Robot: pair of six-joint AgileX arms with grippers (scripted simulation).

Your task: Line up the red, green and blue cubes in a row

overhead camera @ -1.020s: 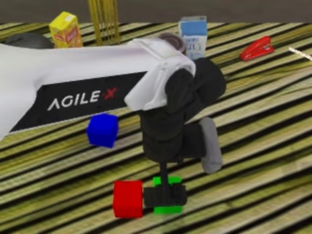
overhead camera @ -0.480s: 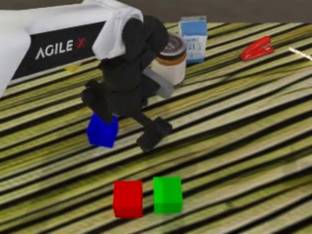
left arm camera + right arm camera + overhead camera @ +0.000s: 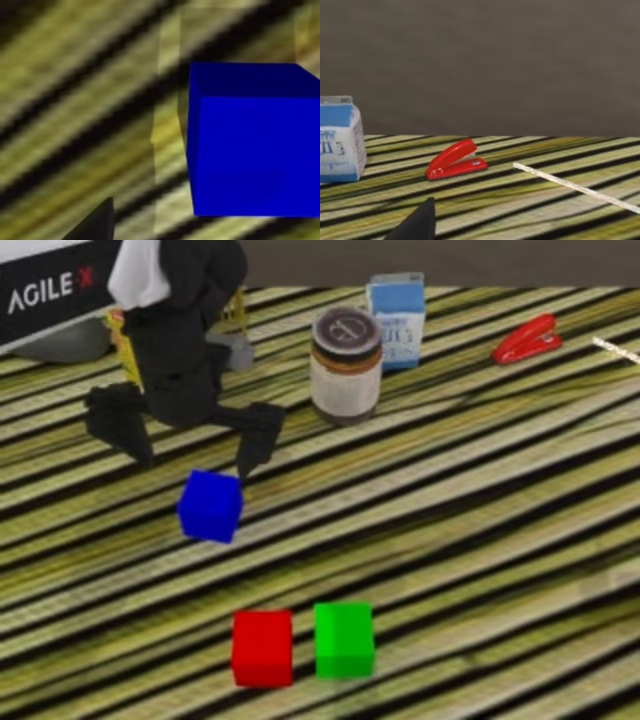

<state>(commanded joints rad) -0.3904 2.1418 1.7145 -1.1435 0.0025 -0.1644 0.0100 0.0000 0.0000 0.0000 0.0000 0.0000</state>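
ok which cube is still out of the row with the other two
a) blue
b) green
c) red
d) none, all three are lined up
a: the blue cube sits alone, farther up the table below the open left gripper, while the red cube and green cube sit side by side near the front edge.

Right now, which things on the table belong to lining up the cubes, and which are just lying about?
Job: red cube, green cube, blue cube, left hand open above the blue cube.
Lying about: jar, blue-and-white carton, red stapler, yellow carton.
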